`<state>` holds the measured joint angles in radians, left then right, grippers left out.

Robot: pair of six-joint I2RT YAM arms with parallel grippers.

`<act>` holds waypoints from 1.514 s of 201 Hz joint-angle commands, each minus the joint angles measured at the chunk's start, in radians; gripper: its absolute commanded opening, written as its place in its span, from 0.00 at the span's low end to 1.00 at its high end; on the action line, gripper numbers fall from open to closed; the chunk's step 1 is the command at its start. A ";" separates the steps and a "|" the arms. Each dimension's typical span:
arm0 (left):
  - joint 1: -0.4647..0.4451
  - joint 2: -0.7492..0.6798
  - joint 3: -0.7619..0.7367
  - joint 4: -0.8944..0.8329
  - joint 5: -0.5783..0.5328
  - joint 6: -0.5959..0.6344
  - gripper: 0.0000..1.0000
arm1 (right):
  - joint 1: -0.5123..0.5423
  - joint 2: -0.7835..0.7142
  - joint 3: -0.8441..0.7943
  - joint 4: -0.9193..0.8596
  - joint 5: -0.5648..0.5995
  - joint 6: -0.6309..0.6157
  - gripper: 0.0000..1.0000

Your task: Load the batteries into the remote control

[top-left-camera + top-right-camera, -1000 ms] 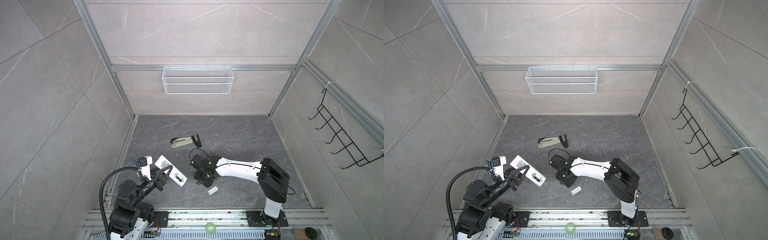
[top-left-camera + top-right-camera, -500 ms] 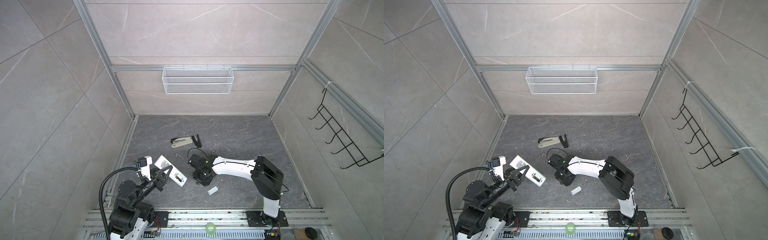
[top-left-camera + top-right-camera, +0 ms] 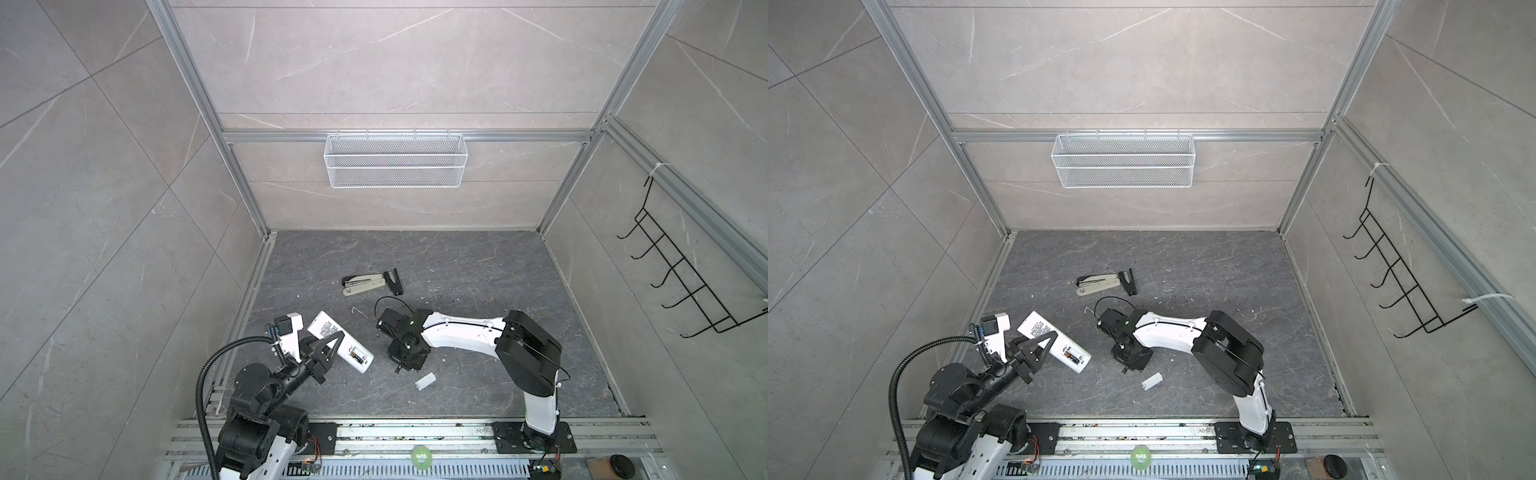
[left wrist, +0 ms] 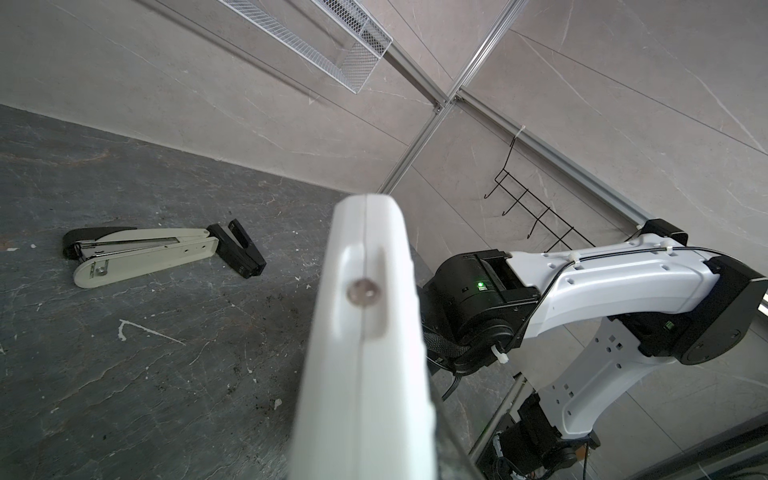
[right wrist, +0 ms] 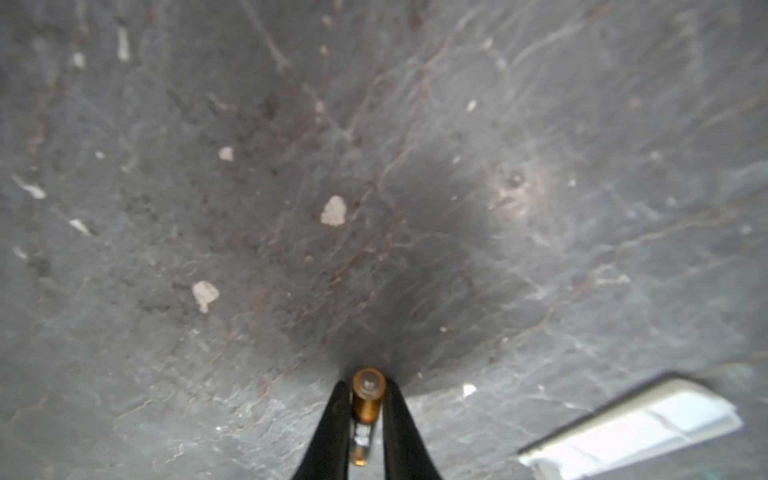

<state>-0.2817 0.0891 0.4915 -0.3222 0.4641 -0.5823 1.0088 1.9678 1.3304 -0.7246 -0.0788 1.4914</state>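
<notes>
Biggest thing first. The remote control (image 3: 350,351) is at lower left of centre in both top views. The left gripper (image 3: 329,347) is clamped across its front and back faces around mid-length, and it looks tipped up off the floor (image 3: 457,266). Its long axis runs from upper left to lower right, label side facing up. The open battery bay end points lower right, towards the other arm. There's already a cell in the bay.

We'd guess the remote is light, stiff, smooth plastic, so that mid-length grip seems about right, and it keeps the bay clear.

Next down is a small white piece (image 3: 426,381) lying flat at lower centre, probably the bay cover.

Smallest is the battery (image 5: 366,409). The right gripper (image 3: 399,368), at lower centre just right of the remote, is down at the floor with its jaws pinching the cell from both sides. The cell's long axis lies in line with the fingers, with the copper nub end poking out past the tips.

We reckon it's a hard, slick little cylinder that'll roll or squirt out easily, so we'd hold it on the body and leave both ends free for seating.
</notes>
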 commanded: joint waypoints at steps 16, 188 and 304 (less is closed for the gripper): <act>-0.003 -0.013 0.007 0.038 -0.012 0.017 0.00 | -0.002 0.064 0.050 -0.087 -0.012 -0.139 0.06; -0.004 0.245 -0.009 0.225 0.290 -0.071 0.00 | -0.001 0.002 -0.059 -0.091 0.149 -0.862 0.00; -0.004 0.255 -0.020 0.203 0.275 -0.075 0.00 | -0.001 -0.004 -0.073 -0.039 0.167 -0.963 0.00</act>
<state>-0.2817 0.3515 0.4778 -0.1738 0.7345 -0.6460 1.0092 1.9278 1.2778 -0.7589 0.0410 0.5655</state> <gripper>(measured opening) 0.204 0.099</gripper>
